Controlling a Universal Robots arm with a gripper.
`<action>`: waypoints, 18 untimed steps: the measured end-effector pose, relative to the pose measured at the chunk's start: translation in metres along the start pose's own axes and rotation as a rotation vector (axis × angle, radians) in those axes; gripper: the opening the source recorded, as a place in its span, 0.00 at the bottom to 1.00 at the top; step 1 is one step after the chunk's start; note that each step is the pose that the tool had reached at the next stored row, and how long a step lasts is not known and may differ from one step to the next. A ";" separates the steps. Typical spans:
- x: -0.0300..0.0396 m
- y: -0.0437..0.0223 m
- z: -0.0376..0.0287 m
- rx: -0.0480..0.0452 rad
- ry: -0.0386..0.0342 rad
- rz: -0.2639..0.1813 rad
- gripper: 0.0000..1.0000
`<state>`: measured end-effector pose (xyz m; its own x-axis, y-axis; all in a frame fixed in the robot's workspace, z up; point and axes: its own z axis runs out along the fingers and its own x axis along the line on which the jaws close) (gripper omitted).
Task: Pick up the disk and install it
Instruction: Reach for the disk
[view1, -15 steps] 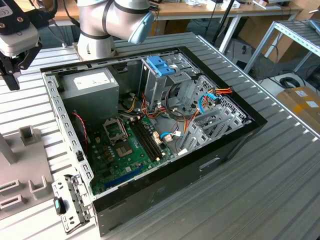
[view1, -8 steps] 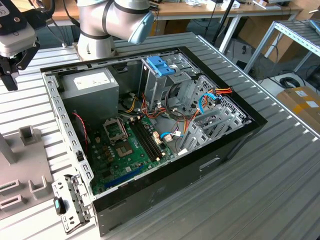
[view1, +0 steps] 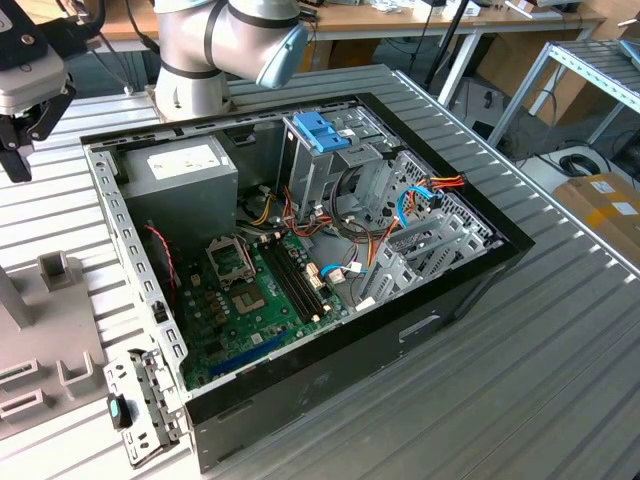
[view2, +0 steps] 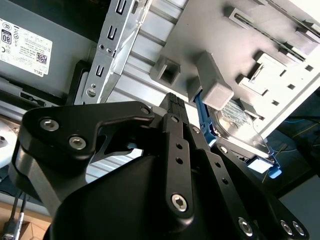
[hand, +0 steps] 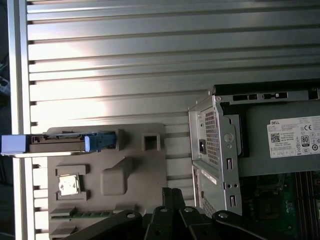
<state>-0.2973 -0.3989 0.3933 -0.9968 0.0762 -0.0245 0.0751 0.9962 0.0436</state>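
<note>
Outside the black computer case, the disk shows bright blue rails against a grey tray; the table is ribbed silver. Inside the case sit a green motherboard and a grey power supply with a white label.

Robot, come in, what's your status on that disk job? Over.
Gripper shut, empty, hovering by grey tray. Disk on edge in tray slot, not yet picked. Nothing seen between gripper and disk.

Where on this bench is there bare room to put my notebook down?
The slatted table is bare on the exterior view's right of the computer case and along its near side. Crowded: inside the case, with cables and motherboard, and the grey fixture tray on the exterior view's left.
</note>
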 end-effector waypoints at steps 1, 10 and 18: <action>0.0006 0.0000 0.0000 0.0000 0.0000 0.000 0.11; 0.0067 -0.0005 -0.0002 0.0000 0.0000 0.000 0.11; 0.0113 -0.0009 -0.0003 0.0000 0.0000 0.000 0.11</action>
<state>-0.3086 -0.3989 0.3933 -0.9968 0.0762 -0.0245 0.0751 0.9962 0.0436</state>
